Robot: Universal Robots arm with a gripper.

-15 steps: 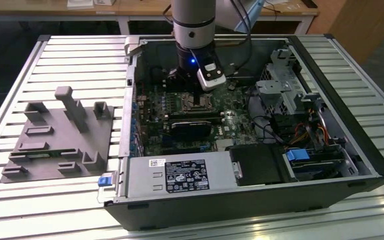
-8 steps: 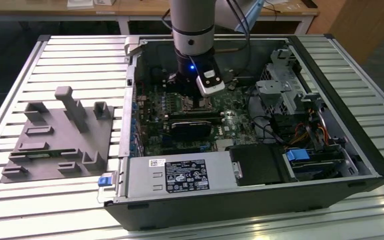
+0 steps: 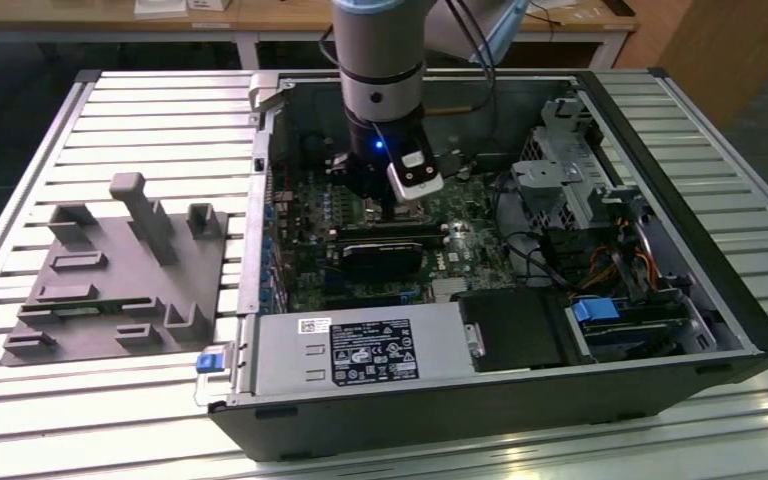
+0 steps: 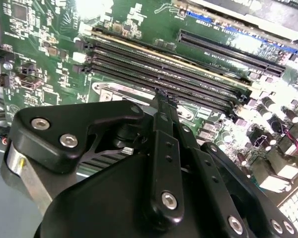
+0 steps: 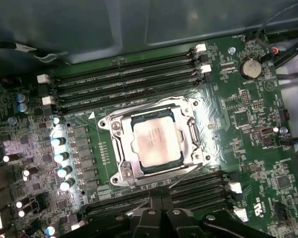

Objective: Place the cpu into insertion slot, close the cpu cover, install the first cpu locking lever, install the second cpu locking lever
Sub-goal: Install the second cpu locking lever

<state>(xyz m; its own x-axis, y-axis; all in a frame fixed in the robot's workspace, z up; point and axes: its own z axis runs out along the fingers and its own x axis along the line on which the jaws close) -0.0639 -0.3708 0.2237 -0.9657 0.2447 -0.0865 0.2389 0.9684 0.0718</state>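
The tool (image 4: 161, 106), nearest the lens in the second wrist view, hung just above the motherboard (image 5: 248, 119) with its fingers drawn narrow and nothing between them. In the first wrist view the cpu (image 5: 156, 141) lay flat in the insertion slot (image 5: 115, 130), the cpu cover (image 5: 186, 130) framing it. The chip looked light, stiff and fragile, best handled by its edges; the thin cover probably wanted pressing on its rim.

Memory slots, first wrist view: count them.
8: four along one side of the cpu, seemingly four along the opposite side, partly hidden by the hand.
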